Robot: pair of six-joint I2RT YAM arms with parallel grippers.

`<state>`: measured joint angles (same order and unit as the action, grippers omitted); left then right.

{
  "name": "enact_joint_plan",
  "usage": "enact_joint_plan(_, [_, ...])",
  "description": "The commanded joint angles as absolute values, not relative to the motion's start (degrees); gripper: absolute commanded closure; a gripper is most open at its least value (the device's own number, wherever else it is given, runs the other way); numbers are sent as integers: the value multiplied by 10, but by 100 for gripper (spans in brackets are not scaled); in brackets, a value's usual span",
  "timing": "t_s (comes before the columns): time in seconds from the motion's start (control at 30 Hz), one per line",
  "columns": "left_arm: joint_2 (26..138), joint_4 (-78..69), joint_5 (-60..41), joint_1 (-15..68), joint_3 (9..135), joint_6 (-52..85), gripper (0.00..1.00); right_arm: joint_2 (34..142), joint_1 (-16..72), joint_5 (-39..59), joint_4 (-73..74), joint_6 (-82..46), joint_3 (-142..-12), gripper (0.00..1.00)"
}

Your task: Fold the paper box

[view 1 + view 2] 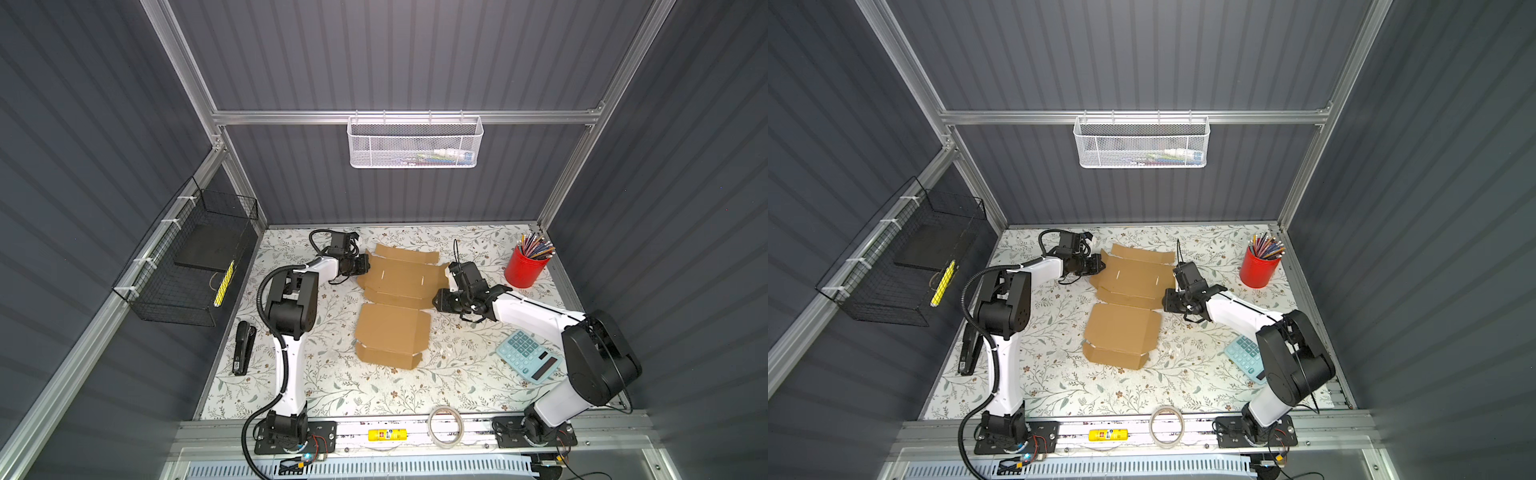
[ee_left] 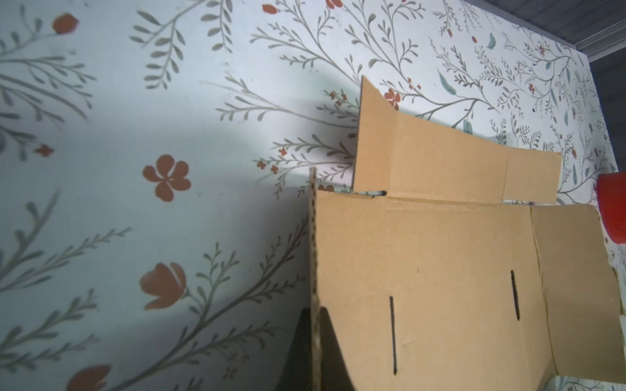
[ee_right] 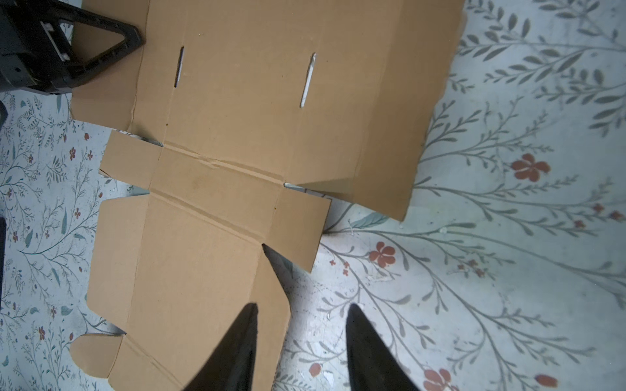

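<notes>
The paper box [image 1: 395,278] lies as an almost flat die-cut sheet in the middle of the floral surface [image 1: 332,374], toward the far side, with its left edge tilted upward. The left end effector [image 1: 365,266] is clamped on the sheet's left edge; the left wrist view shows the corrugated rim pinched between its dark fingers. The right end effector [image 3: 302,306] hangs with its fingers apart at the right edge, one over the cardboard and one over the surface, holding nothing. Folding looks barely begun: this appears to be the step of raising a side wall. Next, the left arm probably has to swing the gripped edge up along its crease while the right steadies the sheet.
</notes>
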<state>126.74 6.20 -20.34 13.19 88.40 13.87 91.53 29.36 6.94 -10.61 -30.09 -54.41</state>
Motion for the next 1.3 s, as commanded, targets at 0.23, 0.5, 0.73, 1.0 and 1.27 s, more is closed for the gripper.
enact_joint_plan(0.23, [1193,26,-193,129,825,147,100,908,307,75,-97,-320,-540,54])
enact_joint_plan(0.5, [1130,1,-141,127,744,149,100,919,311,95,-91,-339,-556,49])
enact_joint_plan(0.73, [1063,-45,-99,125,665,170,100,938,314,137,-66,-360,-579,47])
enact_joint_plan(1.0, [999,-136,-61,125,569,214,100,975,314,169,-65,-389,-635,47])
enact_joint_plan(1.27, [938,-225,-10,125,486,240,100,976,314,146,-76,-444,-677,45])
